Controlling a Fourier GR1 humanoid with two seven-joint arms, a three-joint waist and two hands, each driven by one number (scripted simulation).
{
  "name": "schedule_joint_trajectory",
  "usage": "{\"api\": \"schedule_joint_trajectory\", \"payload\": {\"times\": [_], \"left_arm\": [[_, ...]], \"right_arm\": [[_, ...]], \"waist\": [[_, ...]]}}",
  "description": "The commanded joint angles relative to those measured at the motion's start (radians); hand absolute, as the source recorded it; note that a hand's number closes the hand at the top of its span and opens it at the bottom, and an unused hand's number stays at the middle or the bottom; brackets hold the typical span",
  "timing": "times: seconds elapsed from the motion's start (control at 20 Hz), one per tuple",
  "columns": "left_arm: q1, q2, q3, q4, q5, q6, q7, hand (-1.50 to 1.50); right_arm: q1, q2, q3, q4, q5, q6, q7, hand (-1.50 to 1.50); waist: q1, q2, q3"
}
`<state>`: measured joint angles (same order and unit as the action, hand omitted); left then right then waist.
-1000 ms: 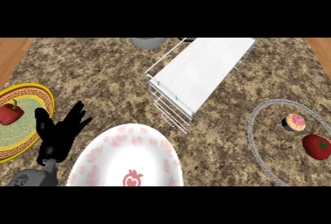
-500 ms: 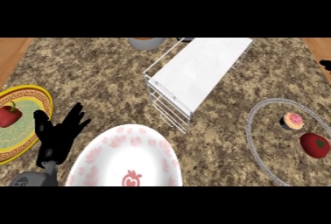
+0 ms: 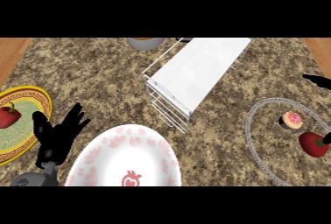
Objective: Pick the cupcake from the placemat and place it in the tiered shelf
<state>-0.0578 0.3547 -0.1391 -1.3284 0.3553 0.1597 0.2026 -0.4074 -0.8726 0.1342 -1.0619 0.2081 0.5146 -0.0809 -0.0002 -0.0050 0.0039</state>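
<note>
Head view: cupcake (image 3: 292,120) sits on the round grey placemat (image 3: 258,144), beside a red tomato (image 3: 314,144). Right hand's (image 3: 318,80) fingers, barely visible, can't be judged. Left hand (image 3: 57,135) rests open near the white plate (image 3: 123,159); wire tiered shelf (image 3: 194,72) stands behind.

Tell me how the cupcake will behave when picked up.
The cupcake looks small with a pink frosted top, so probably light and easily squashed. Standing on a narrow base beside the tomato on the placemat, it may tip if nudged sideways.

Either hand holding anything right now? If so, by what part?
Nothing is held. The left hand rests open at lower left; the pink-frosted cupcake sits untouched on the round grey placemat. Only dark fingertips show at right.
</note>
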Motion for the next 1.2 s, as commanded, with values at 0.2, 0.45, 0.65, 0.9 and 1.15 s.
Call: {"api": "schedule_joint_trajectory", "payload": {"times": [0.2,0.45,0.65,0.9,1.15], "left_arm": [[0.023,-0.010,0.020,-0.085,-0.043,0.005,0.093,0.00],[0.001,-0.040,0.053,0.011,-0.053,-0.049,0.039,0.00],[-0.045,-0.062,0.091,0.077,-0.056,-0.062,0.026,0.00],[-0.018,-0.093,0.059,0.046,-0.108,-0.043,0.039,0.00],[0.048,-0.092,0.079,-0.059,-0.128,-0.050,0.073,0.00]], "right_arm": [[0.058,0.060,-0.056,-0.090,0.098,-0.036,0.084,-1.50],[0.126,0.102,-0.063,-0.077,0.178,-0.073,0.021,-1.50],[0.130,0.160,-0.058,-0.160,0.217,-0.079,0.109,-1.50],[0.102,0.195,-0.069,0.027,0.330,-0.188,0.004,-1.50],[0.043,0.245,-0.091,0.032,0.385,-0.185,0.032,-1.50]], "waist": [[0.003,0.004,-0.004],[-0.001,0.005,-0.004],[-0.003,0.005,-0.004],[0.005,0.007,-0.003],[0.005,0.005,-0.004]]}}
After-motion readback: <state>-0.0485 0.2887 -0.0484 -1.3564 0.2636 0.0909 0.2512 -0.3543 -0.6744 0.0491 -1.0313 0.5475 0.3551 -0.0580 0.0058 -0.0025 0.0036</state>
